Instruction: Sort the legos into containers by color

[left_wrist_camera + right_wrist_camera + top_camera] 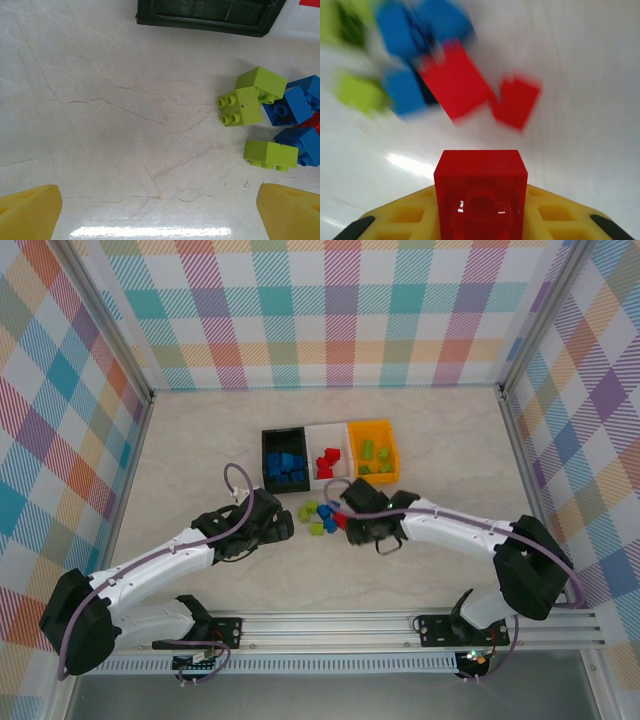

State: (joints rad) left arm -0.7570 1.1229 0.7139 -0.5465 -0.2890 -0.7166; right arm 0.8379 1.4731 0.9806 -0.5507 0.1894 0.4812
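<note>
Three containers stand in a row at mid-table: a black bin (266, 462) with blue legos, a white bin (313, 432) with red ones, an orange bin (394, 458) with lime ones. A loose pile of legos (318, 515) lies just in front of them. My right gripper (346, 521) is at the pile's right side. In the right wrist view it (481, 222) is shut on a red lego (481, 185), with blurred red (457, 82), blue (402, 90) and lime (360, 92) legos beyond. My left gripper (160, 215) is open over bare table, left of lime legos (241, 105) and a blue one (287, 106).
The black bin's near wall (210, 14) is ahead of the left gripper. The left gripper (284, 528) sits at the pile's left side, close to the right one. Checked walls enclose the table, and a metal rail (340, 625) runs along the near edge.
</note>
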